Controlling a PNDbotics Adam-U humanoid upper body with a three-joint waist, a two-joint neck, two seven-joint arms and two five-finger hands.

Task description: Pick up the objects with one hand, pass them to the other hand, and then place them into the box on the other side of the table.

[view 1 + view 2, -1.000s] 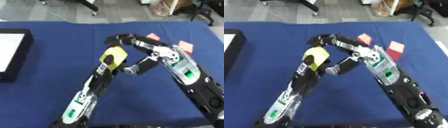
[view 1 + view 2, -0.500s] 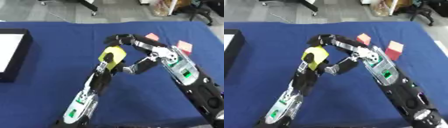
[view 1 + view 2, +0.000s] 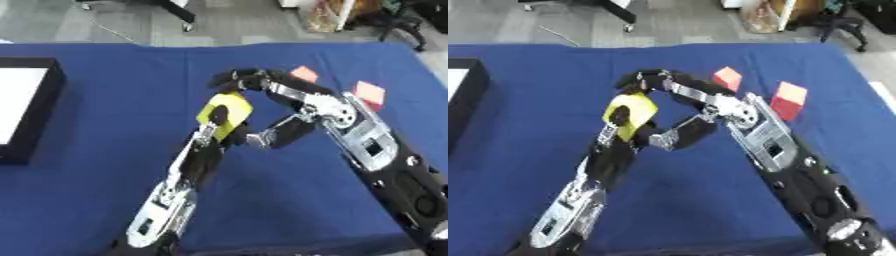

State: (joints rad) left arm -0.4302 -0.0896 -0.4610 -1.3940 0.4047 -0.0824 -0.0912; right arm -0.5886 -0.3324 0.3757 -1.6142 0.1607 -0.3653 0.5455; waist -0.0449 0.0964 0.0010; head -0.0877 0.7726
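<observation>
A yellow block (image 3: 227, 113) hangs above the middle of the blue table (image 3: 105, 75), between both hands. My left hand (image 3: 216, 131) reaches up from the lower left; its dark thumb lies across the block's face and its fingers are behind it. My right hand (image 3: 248, 81) comes from the right, its fingers curled over the block's top edge and its thumb (image 3: 270, 138) below, beside the left fingers. A black box with a white inside (image 3: 41, 120) stands at the left edge.
Two red blocks (image 3: 727, 78) (image 3: 787, 99) lie on the table's right part, just behind my right forearm (image 3: 767, 145). Beyond the far table edge there is grey floor with chair legs.
Both hands stay together at the yellow block. The block sits practically where it was one second ago; nothing else has visibly moved.
</observation>
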